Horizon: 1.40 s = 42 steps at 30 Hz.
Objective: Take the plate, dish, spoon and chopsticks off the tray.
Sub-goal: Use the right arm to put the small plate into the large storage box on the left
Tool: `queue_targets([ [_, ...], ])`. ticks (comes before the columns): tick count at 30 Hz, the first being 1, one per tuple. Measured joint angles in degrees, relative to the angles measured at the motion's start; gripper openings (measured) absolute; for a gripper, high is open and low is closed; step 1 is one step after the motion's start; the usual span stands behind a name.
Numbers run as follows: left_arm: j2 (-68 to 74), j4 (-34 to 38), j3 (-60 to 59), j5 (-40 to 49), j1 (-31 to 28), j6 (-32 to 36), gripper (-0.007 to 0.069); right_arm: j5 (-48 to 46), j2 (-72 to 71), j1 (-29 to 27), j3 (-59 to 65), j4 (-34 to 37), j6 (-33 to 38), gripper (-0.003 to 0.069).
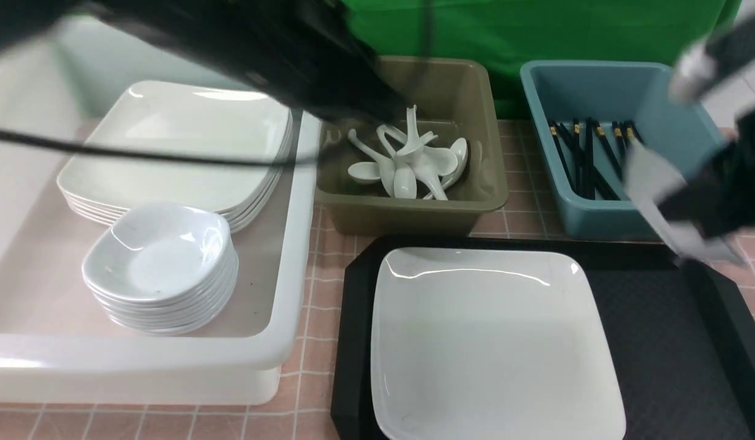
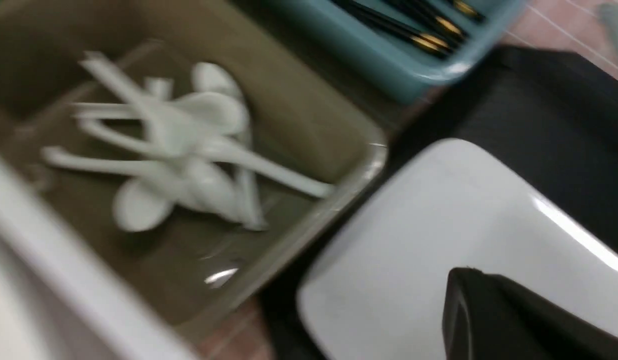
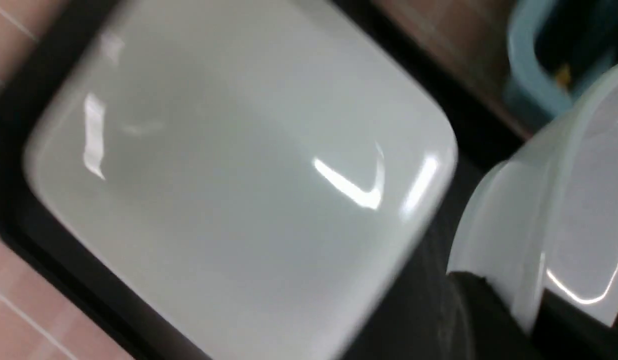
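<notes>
Tabletop seen from the robot's side, with both arms smeared by motion blur. At 5 o'clock a black tray (image 1: 658,318) lies on a pink tiled table (image 1: 316,281). A large white square plate (image 1: 493,342) sits flat on the tray's 9 o'clock half. At 3 o'clock the right gripper (image 1: 698,211) hangs above the tray's far right corner. Its fingers pinch the rim of the small white dish (image 1: 655,189), which tilts steeply and is clear of the tray surface. Its wrist view shows the dish close up beside the plate. Just behind the dish, at 2 o'clock, stands a blue tub (image 1: 591,217), where black chopsticks (image 1: 588,159) with gold bands lie. At 12 o'clock an olive tub (image 1: 414,211) holds a loose heap of white spoons (image 1: 408,165), some with handles pointing up. The left arm reaches in from 10 o'clock, and the left gripper (image 1: 371,101) hovers over the olive tub's far left side. Its fingers are pressed together on nothing, and its wrist view shows only one dark finger (image 2: 489,315). At 9 o'clock a white tub (image 1: 292,256) holds a stack of square plates (image 1: 176,140) at the back and a stack of small dishes (image 1: 160,256) in front. A green cloth (image 1: 536,30) hangs along the far edge.
</notes>
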<state>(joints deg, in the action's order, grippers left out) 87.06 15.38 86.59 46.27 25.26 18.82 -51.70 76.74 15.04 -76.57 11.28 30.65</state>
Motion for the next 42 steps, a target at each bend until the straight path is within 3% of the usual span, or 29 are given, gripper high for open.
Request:
queue_targets([
  [3,-4.80,-0.08,0.99,6.24,-10.18,-0.31,-0.0003,0.41,3.46,4.83,-8.35,13.82,5.59,0.0080],
  [5,-6.33,-0.16,1.04,8.25,-13.96,-0.72,-0.0003,1.30,5.11,7.98,-11.17,15.15,6.12,0.0080],
  [9,-10.01,-0.04,0.78,14.77,-27.42,-3.19,-0.0003,5.64,16.01,20.51,-22.05,15.87,6.41,0.0080],
  [14,-12.41,0.05,-3.39,16.93,-34.96,-3.86,-0.0003,8.02,31.46,29.93,-35.33,15.49,6.43,0.0080],
  [20,-15.04,-1.07,-9.68,16.92,-36.93,-4.41,-0.0003,8.74,46.35,35.33,-48.81,10.59,6.43,0.0080],
  [27,-18.14,-1.12,-11.01,16.52,-37.04,-4.43,-0.0003,11.26,54.84,36.25,-53.27,8.40,6.01,0.0085],
  [31,-19.99,-1.23,-11.01,16.39,-37.04,-4.43,-0.0003,12.75,56.23,36.25,-53.32,6.41,5.80,0.0176],
  [33,-20.43,-1.35,-11.01,16.34,-37.04,-4.43,-0.0003,13.47,56.23,36.25,-53.53,6.33,4.15,0.0296],
  [37,-20.76,-1.49,-11.01,16.34,-37.04,-4.43,-0.0003,12.84,56.13,36.25,-53.62,6.27,-0.02,0.0418],
  [40,-20.92,-1.49,-11.01,16.34,-37.04,-4.43,-0.0003,7.41,54.62,36.13,-53.64,5.60,-3.55,0.0461],
  [42,-20.92,-0.71,-11.01,16.52,-37.04,-4.43,-0.0003,2.24,51.87,35.56,-53.64,3.33,-7.25,0.0424],
])
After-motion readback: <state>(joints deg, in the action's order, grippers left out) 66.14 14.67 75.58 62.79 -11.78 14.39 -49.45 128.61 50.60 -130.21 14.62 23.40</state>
